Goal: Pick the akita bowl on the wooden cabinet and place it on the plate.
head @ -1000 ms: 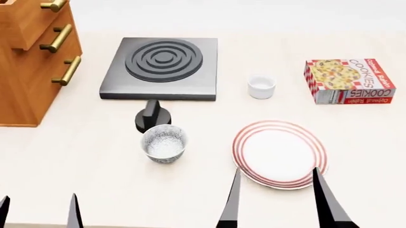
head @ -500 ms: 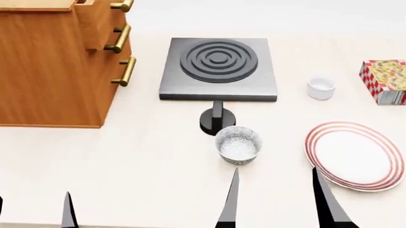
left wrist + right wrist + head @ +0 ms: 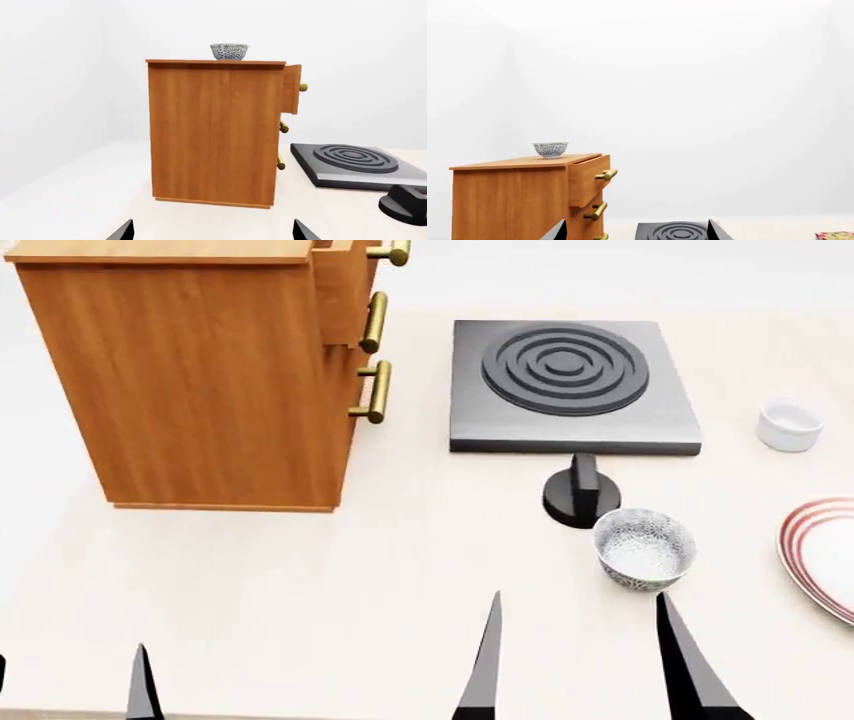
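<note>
— Which bowl do I go for?

— Not the twin bowl [image 3: 643,548] on the desk beside my right gripper [image 3: 581,660]. My fingers on both sides are spread and empty, the left gripper [image 3: 212,231] too. The akita bowl [image 3: 229,51] sits atop the wooden cabinet [image 3: 200,380], near its back edge.

— How does it stand?

— Upright, mouth up; round, so no long axis. I'd judge a high reach, then pinch the rim. The plate [image 3: 821,555] waits at the desk's right.
</note>
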Motion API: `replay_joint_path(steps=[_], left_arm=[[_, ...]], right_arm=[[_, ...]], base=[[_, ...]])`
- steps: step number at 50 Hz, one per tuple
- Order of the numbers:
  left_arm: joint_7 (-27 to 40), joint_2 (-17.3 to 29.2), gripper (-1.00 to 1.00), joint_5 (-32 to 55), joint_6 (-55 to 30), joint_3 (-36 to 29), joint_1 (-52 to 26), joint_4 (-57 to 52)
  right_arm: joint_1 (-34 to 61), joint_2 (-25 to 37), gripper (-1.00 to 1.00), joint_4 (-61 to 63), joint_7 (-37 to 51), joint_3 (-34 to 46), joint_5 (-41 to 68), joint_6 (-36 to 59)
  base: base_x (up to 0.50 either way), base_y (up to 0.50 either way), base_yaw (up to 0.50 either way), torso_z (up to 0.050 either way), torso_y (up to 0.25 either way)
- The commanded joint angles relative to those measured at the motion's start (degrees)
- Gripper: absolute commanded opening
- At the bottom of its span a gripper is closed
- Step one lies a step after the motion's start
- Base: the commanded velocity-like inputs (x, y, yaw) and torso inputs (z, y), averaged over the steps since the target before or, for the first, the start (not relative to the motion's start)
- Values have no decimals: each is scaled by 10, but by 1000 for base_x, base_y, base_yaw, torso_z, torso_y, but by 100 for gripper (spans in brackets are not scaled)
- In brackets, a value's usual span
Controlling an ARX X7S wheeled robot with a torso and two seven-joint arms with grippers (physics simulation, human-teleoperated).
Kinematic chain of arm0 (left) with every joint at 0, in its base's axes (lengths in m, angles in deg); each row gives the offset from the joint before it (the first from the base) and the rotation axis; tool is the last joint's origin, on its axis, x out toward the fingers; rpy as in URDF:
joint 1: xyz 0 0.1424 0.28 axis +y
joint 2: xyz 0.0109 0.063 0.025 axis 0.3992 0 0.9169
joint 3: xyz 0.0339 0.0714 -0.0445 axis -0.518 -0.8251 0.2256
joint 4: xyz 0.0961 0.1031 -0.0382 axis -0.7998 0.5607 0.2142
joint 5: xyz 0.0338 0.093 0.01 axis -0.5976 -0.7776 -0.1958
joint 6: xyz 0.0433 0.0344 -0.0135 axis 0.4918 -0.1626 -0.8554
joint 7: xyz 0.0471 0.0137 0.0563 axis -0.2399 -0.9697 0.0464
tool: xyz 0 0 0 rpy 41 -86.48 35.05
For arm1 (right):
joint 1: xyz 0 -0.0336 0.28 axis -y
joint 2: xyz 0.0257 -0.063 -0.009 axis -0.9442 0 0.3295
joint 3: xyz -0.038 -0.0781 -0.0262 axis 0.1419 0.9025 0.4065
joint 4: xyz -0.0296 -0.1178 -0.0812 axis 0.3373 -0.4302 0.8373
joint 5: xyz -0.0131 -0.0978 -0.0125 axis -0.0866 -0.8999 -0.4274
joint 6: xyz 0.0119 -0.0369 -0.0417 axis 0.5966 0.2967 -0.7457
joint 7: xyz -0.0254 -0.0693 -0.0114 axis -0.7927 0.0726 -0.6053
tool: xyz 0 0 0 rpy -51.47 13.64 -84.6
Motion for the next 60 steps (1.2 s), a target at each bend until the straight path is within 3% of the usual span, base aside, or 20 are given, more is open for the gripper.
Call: replay_joint_path(steps=[1,18,29,33,38,54,60], left_arm=[[-14,-8,100,0,-7,9,-7,9],[-3,-3,100,3,-14,4,-9,2],[50,2,100,-20,-141,7,-49,-110],[19,15,100,19,-191,4,-81,-159],[24,37,100,-9,-304,-31,-168,-220],[18,10,100,26,-557,-59,-411,-302],[21,-1,100,33,-587,-64,-437,-323]], right_arm=[[1,-6,100,-7,-7,-11,-1,-4],[2,-4,100,-7,-10,-12,35,-12],[1,1,100,-4,-4,-7,29,-16],[1,3,100,-2,-2,-5,27,-16],[0,5,100,2,0,-3,25,-15],[1,13,100,7,7,5,12,-19],[-2,16,100,12,8,6,10,-28]], base=[[0,180,0,0,0],[0,31,0,0,0],[0,0,0,0,0],[0,0,0,0,0],[0,0,0,0,0],[0,0,0,0,0],[232,0,0,0,0]])
